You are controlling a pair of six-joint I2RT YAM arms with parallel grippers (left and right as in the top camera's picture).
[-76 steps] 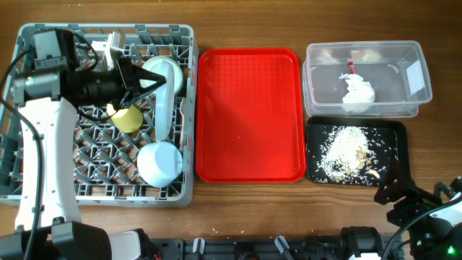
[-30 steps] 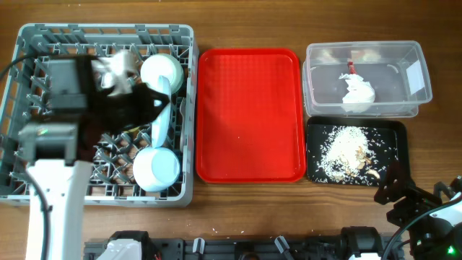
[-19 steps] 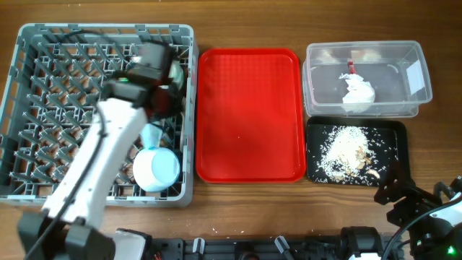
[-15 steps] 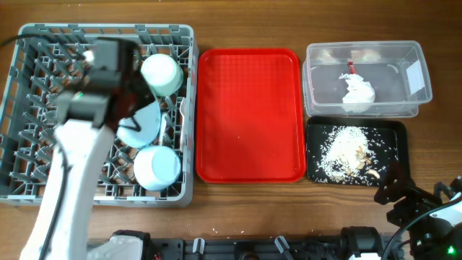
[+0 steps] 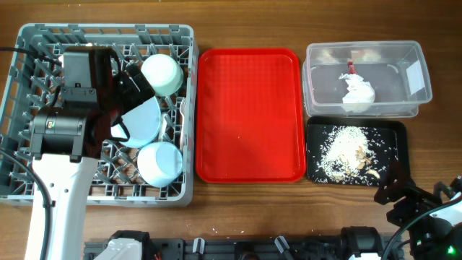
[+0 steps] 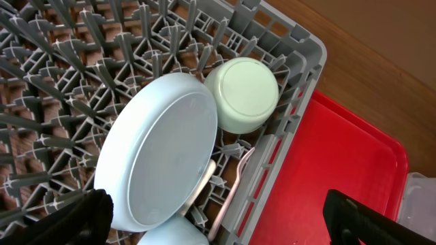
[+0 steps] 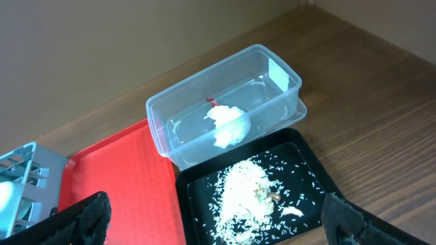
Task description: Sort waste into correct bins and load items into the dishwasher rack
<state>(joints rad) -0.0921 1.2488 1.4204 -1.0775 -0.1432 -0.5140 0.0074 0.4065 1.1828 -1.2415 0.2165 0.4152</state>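
The grey dishwasher rack (image 5: 29, 36) fills the left of the table. In it a light blue plate (image 5: 144, 119) leans on edge between the pegs, a pale green bowl (image 5: 162, 72) sits upside down behind it, and a small light blue bowl (image 5: 160, 162) is in front. A white utensil (image 6: 231, 190) lies by the rack wall. My left gripper (image 5: 128, 107) hovers open over the plate (image 6: 160, 150), holding nothing. At the right, the clear tub (image 5: 317, 50) holds the napkin (image 5: 359, 92) and red wrapper (image 5: 351, 68). The black tray (image 5: 317, 130) holds rice scraps (image 5: 346, 153). My right gripper (image 5: 401, 198) rests open beside it.
A large red tray (image 5: 249, 115) lies between the rack and the two bins. In the right wrist view the tub (image 7: 225, 109) and black tray (image 7: 313, 170) sit ahead of my open right gripper (image 7: 218, 224). Bare wood borders everything.
The left arm swung about over the rack, then its jaws opened wide. The light blue plate now leans free among the pegs. The right arm has not moved.
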